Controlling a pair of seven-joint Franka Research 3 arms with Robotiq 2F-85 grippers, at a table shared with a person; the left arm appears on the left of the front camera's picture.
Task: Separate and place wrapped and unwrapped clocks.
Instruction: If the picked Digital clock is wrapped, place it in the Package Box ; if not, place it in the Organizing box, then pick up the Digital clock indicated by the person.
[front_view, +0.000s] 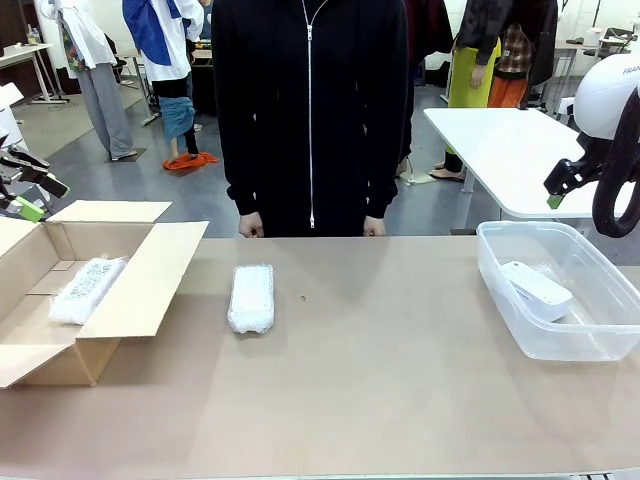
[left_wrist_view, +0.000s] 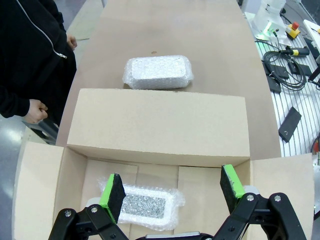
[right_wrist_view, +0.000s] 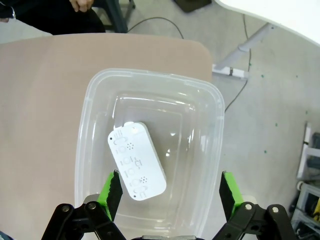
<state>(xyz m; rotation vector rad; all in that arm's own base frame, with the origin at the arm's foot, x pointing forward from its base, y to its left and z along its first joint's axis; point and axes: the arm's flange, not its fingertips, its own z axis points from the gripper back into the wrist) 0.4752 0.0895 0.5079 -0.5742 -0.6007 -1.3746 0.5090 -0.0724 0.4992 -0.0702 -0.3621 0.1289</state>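
Note:
One wrapped clock (front_view: 251, 297), bundled in bubble wrap, lies on the brown table left of centre; the left wrist view has it (left_wrist_view: 158, 72) beyond the box flap. A second wrapped clock (front_view: 88, 288) rests inside the open cardboard box (front_view: 140, 290) at the left, below and to the right of my open left gripper (left_wrist_view: 171, 192). That left gripper (front_view: 42, 198) hovers above the box's far-left edge. The unwrapped white clock (front_view: 537, 288) lies in the clear plastic bin (front_view: 500, 262) on the right. My right gripper (right_wrist_view: 170, 192) hangs open above this clock (right_wrist_view: 136, 161), holding nothing.
A person in a black zip jacket stands at the far edge, hands (front_view: 251, 228) resting near the table rim. The box's wide flap (left_wrist_view: 160, 125) juts out above the table toward the loose wrapped clock. A white table (front_view: 500, 150) stands behind the bin.

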